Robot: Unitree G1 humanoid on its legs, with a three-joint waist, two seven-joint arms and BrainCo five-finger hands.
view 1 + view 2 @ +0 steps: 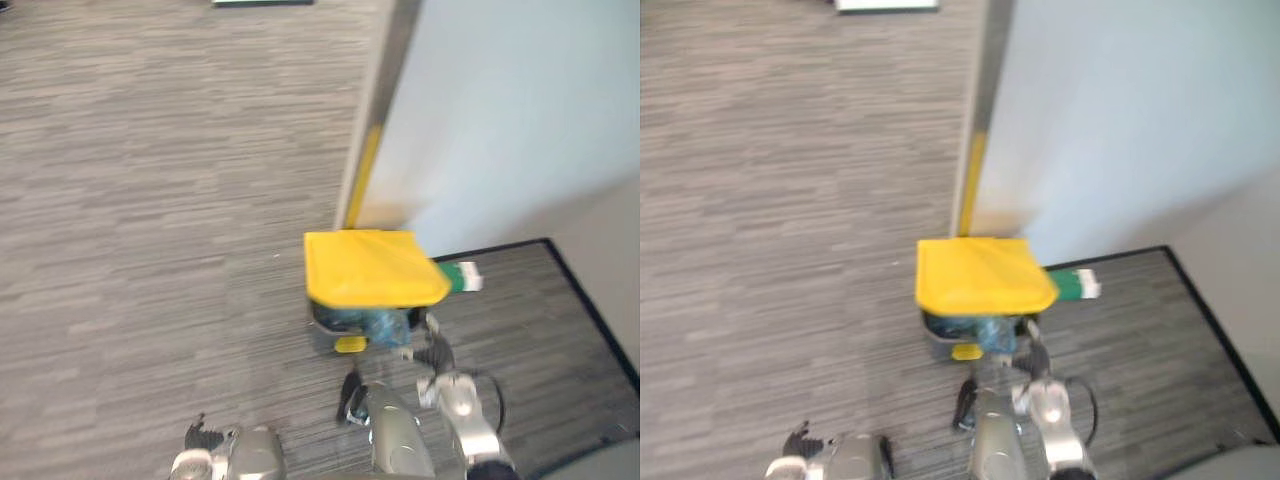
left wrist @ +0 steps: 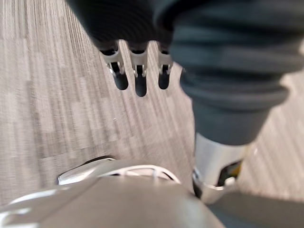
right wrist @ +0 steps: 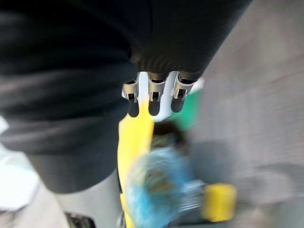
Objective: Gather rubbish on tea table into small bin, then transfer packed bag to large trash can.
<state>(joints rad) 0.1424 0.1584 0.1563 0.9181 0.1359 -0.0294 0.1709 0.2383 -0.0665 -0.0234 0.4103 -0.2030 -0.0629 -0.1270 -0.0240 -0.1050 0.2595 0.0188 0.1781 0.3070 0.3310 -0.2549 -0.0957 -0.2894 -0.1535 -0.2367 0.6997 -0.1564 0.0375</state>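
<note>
The large trash can [image 1: 326, 322] stands on the grey carpeted floor [image 1: 150, 200] at the foot of a white wall [image 1: 500, 120], its yellow lid [image 1: 370, 267] tipped up and flat toward the camera, so that it covers most of the opening. Under the front edge of the lid sits the packed bag [image 1: 385, 325], a crumpled, see-through blue bundle that fills the mouth of the can; I cannot tell whether it has gone down inside or rests on the rim. A small yellow pedal [image 1: 351, 344] sticks out at the base of the can, just below the bag. The right hand [image 1: 433, 354] hangs just beside the bag, on the robot's right of it and a little nearer the robot. In the right wrist view its fingers [image 3: 154, 97] run straight in a row with nothing between them, released, and the bag, lid and pedal show past their tips, apart from them. The left hand [image 1: 200, 437] shows low at the robot's left, well apart from the can, over bare carpet; its fingers [image 2: 140, 78] are relaxed and straight and carry nothing. Behind the can, on its right side, a green and white thing [image 1: 462, 277] lies by the wall, partly hidden by the lid; what it is I cannot tell. A yellow strip [image 1: 362, 175] runs up the wall's edge above the lid
</note>
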